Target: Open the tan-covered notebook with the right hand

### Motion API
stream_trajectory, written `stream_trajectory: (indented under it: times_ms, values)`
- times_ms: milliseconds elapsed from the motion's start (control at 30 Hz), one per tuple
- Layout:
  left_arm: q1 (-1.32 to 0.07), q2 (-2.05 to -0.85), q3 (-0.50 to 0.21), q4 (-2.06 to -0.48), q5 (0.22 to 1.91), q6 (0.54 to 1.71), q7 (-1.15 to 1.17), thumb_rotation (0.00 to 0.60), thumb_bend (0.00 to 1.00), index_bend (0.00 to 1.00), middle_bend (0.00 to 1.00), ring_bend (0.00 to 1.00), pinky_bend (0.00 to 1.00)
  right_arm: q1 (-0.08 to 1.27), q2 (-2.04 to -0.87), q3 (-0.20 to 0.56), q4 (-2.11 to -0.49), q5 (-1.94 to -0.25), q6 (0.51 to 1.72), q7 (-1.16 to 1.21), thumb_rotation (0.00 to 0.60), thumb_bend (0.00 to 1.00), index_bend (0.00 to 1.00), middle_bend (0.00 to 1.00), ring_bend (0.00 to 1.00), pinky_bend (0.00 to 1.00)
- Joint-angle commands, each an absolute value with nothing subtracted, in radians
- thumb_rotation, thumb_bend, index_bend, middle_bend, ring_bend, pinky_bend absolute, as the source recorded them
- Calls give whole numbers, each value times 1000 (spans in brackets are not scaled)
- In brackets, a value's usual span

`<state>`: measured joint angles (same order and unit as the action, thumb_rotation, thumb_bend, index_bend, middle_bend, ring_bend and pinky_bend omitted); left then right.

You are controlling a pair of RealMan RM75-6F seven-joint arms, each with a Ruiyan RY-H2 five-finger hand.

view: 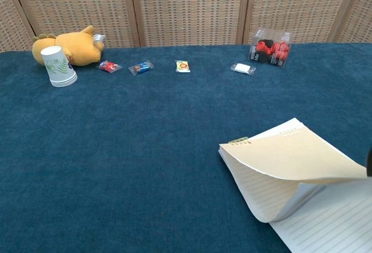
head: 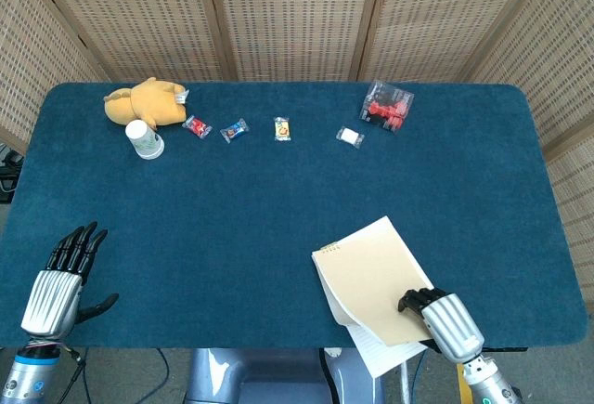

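Open middle, clutter along the far edge

A broad stretch of the blue table (head: 241, 228) lies bare between the two hands, so a hand could sweep across it freely. The notebook (head: 371, 279), its tan cover lifted, blocks the near right corner, with the right hand (head: 436, 316) on its near edge. The left hand (head: 65, 274) rests at the near left. Along the far side stand a plush toy (head: 139, 102), a paper cup (head: 145, 140), small wrapped packets (head: 234, 129) and a clear box (head: 387, 105), with narrow gaps between them
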<state>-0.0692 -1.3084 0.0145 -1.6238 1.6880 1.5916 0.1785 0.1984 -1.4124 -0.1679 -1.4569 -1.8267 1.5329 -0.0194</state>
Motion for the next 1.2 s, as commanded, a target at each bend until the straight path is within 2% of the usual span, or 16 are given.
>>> stream_trajectory:
  times_ms: [33, 467, 800, 1200]
  values:
    - [-69, -1309, 14, -1623, 1689, 1593, 177, 600, 157, 0, 0, 0, 91, 237, -1398, -131, -1482, -1834, 1505, -30, 600, 760, 698, 585, 530, 634]
    - [-76, -1313, 7, -1609, 1669, 1573, 165, 600, 157, 0, 0, 0, 91, 382, -1363, 34, -1597, -1805, 1388, -154, 600, 759, 698, 592, 536, 635]
    - [-83, -1310, 2, -1603, 1650, 1556, 140, 600, 157, 0, 0, 0, 91, 502, -1354, 146, -1680, -1714, 1226, -289, 600, 757, 698, 593, 536, 634]
    - [-91, -1303, -3, -1601, 1630, 1538, 111, 600, 158, 0, 0, 0, 91, 642, -1419, 255, -1648, -1541, 1058, -429, 600, 757, 698, 591, 536, 635]
